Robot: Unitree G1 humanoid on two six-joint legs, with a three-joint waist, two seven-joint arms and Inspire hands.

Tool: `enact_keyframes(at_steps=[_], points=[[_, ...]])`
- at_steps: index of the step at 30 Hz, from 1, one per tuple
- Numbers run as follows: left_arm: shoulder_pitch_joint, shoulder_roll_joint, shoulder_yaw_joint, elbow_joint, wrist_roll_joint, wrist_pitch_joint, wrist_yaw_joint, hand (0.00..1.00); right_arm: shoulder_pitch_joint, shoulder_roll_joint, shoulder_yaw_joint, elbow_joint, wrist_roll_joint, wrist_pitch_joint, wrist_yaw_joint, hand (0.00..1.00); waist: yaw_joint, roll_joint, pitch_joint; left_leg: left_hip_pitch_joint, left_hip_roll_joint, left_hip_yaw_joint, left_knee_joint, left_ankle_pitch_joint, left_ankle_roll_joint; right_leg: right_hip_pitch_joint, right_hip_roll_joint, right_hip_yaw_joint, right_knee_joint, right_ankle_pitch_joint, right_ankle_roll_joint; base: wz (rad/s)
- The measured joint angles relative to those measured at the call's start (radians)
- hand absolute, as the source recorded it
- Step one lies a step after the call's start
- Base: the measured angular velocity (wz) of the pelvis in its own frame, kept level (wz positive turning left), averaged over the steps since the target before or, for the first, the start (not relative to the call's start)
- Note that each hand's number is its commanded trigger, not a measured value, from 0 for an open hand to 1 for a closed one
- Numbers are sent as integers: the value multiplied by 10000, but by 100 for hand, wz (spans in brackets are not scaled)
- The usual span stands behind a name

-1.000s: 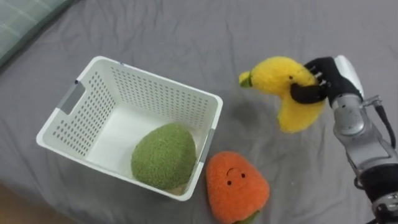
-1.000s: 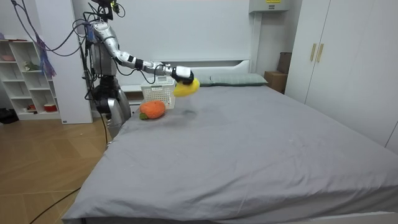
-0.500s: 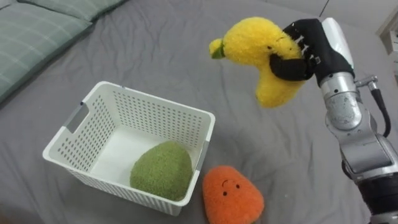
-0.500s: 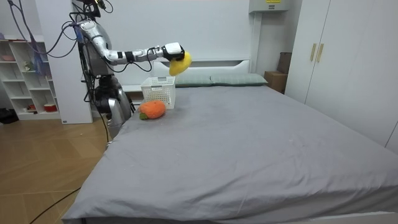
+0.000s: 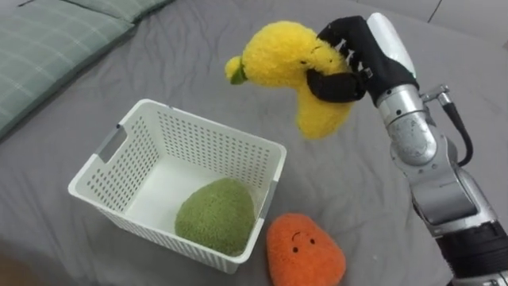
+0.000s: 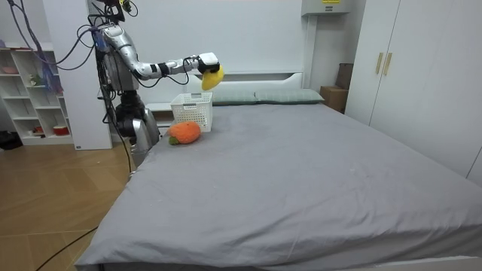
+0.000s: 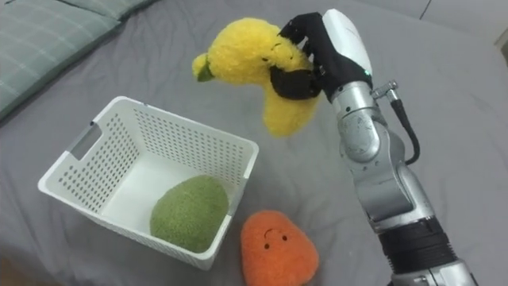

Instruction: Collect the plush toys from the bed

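My right hand (image 5: 355, 59) (image 7: 309, 56) is shut on a yellow banana-shaped plush toy (image 5: 290, 71) (image 7: 254, 67), held in the air above the far right rim of a white slotted basket (image 5: 103, 163) (image 7: 75, 155) that stands on the grey bed. A green round plush (image 5: 216, 216) (image 7: 189, 213) lies inside the basket at its near right corner. An orange plush with a small face (image 5: 305, 253) (image 7: 278, 248) rests on the sheet just right of the basket. In the room view the yellow toy (image 6: 212, 77) hangs over the basket (image 6: 192, 111).
A grey-green checked pillow (image 5: 48, 40) lies at the far left. Bare grey sheet (image 5: 198, 71) spreads behind and right of the basket. In the room view I stand at the bed's head corner, with white shelves (image 6: 30, 90) behind me.
My right arm has carried the yellow toy leftward, from beside the basket to above its right rim. The whole picture has shifted slightly with the camera.
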Motion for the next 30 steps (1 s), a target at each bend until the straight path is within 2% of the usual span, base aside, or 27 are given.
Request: enact_keyframes(at_steps=[2, 6, 7, 8, 9, 11, 13, 15, 16, 17, 20, 22, 30], points=[[-19, -80, 13, -2, 15, 2, 1, 0, -11, 17, 224, -44, -9, 104, 0, 100, 83, -4, -3, -23, -35, -151, 27, 4, 3, 40, -31, -236, -1, 0, 1, 17], [-35, -140, 78, -5, 29, 41, -4, 0, -25, 295, 399, -43, -24, 318, 2, 100, 306, -51, -8, -10, -118, -419, 55, 5, 7, 272, -58, -544, -147, 9, 20, 19], [-31, -140, 84, -16, 128, 73, -3, 0, -26, 379, 405, -43, -18, 372, 2, 97, 337, -65, -8, -19, -133, -502, 69, 6, 8, 321, -64, -641, -155, 10, 22, 21], [-30, -141, 90, -16, 143, 92, -1, 0, -31, 429, 417, -43, -40, 386, 2, 90, 398, -68, -9, -27, -144, -560, 84, 6, 8, 337, -65, -671, -153, 10, 22, 20], [-40, -141, 91, -15, 174, 133, 8, 0, -39, 468, 503, -41, -97, 390, -14, 72, 457, -80, -8, -34, -159, -647, 101, 7, 7, 360, -65, -678, -151, 12, 26, 18], [-33, -145, 90, -15, 208, 170, 16, 0, -38, 452, 759, -9, -95, 396, -12, 62, 610, -83, -5, 15, -168, -723, 140, 9, 2, 465, -59, -701, -163, 13, 28, 17], [-6, -166, 95, -13, 218, 190, 18, 0, -50, 486, 1113, -9, -114, 396, 8, 45, 748, -91, -4, 6, -193, -863, 229, 20, -14, 556, -52, -729, -166, 12, 29, 18], [22, -198, 131, -12, 227, 200, 17, 0, -50, 668, 1208, -10, -144, 436, 59, 7, 873, -110, -15, -19, -206, -928, 258, 41, -28, 562, -47, -718, -158, 8, 33, 10], [35, -214, 188, -12, 227, 206, 16, 0, -51, 736, 1220, -10, -145, 464, 96, 0, 914, -124, -23, -30, -216, -956, 260, 55, -28, 561, -49, -719, -158, 5, 35, 12], [72, -242, 311, -11, 219, 221, 12, 0, -50, 881, 1256, -8, -142, 542, 119, 0, 1017, -156, -46, -48, -236, -1008, 270, 74, -27, 563, -56, -714, -157, -6, 42, 16], [95, -250, 389, -18, 226, 302, -30, 0, -50, 986, 1296, 4, -131, 609, 264, 0, 1117, -224, -80, -158, -328, -1310, 410, 106, -19, 607, -67, -674, -156, -7, 48, 31], [195, -250, 532, -116, 585, 428, -45, 0, -50, 1000, 1308, 79, -182, 614, 391, 0, 1206, -274, -49, -172, -362, -1453, 434, 136, -29, 642, -63, -695, -161, -5, 51, 22], [576, -320, 708, -596, 1416, 835, -50, 0, -50, 999, 1308, 122, -200, 817, 520, 0, 1300, -315, -33, -284, -457, -1747, 450, 203, -101, 670, -69, -722, -170, -33, 65, 10]])
